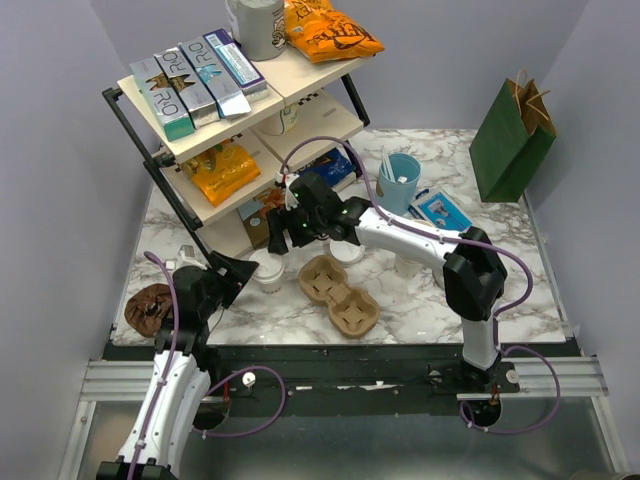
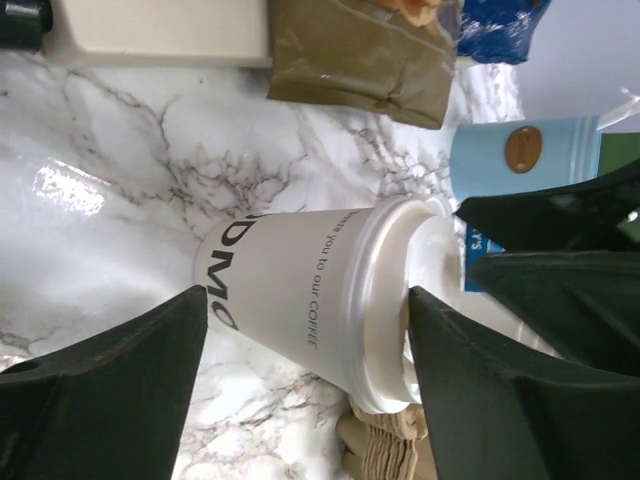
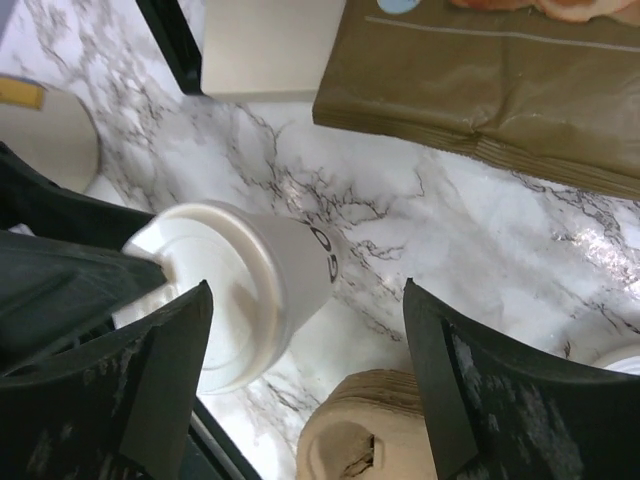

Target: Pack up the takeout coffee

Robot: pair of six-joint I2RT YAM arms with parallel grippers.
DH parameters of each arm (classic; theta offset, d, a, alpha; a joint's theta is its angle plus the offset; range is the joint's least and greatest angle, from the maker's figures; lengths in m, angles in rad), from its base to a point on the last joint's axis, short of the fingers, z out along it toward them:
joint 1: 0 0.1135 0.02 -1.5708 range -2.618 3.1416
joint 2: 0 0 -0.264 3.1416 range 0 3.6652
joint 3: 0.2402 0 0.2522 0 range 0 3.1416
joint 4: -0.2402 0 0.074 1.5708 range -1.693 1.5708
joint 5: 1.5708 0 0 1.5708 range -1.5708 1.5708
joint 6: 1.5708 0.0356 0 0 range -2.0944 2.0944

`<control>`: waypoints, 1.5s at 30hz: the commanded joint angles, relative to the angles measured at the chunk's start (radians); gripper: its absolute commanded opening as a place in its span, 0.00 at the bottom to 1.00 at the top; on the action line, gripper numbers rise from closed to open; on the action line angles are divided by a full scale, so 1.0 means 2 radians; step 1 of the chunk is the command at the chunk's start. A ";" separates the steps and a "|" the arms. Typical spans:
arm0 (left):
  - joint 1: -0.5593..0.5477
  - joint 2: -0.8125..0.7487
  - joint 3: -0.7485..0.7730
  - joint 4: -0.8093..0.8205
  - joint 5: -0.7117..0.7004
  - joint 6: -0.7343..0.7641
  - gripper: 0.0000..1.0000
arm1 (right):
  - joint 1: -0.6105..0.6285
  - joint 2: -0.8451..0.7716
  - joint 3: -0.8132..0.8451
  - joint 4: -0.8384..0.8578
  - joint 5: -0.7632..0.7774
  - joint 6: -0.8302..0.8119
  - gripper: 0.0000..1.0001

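The takeout coffee (image 1: 270,272), a cream paper cup with a white lid, stands upright on the marble table just left of a brown cardboard cup carrier (image 1: 340,296). My left gripper (image 1: 240,272) is open beside it. In the left wrist view the cup (image 2: 320,295) sits between the spread fingers (image 2: 110,400), its lid close to the right one, and nothing is gripped. My right gripper (image 1: 286,226) hovers open just behind the cup. Its wrist view shows the cup (image 3: 250,285) toward the left finger and the carrier (image 3: 385,430) below.
A tilted shelf rack (image 1: 230,120) with boxes and snack bags stands at the back left, a brown bag (image 3: 480,90) at its foot. A light blue cup (image 1: 400,180), a green paper bag (image 1: 512,130) and another lidded cup (image 1: 347,252) are to the right. A crumpled brown pouch (image 1: 150,308) lies far left.
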 commanded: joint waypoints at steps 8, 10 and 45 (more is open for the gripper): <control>0.000 0.022 0.041 -0.033 0.020 0.021 0.93 | 0.001 -0.021 -0.010 -0.023 -0.045 0.076 0.86; 0.000 0.020 0.037 -0.027 0.024 0.018 0.93 | 0.001 -0.026 -0.034 -0.006 -0.061 0.095 0.86; 0.000 0.040 -0.024 -0.043 0.024 0.016 0.49 | 0.017 0.009 -0.164 0.096 0.009 0.074 0.35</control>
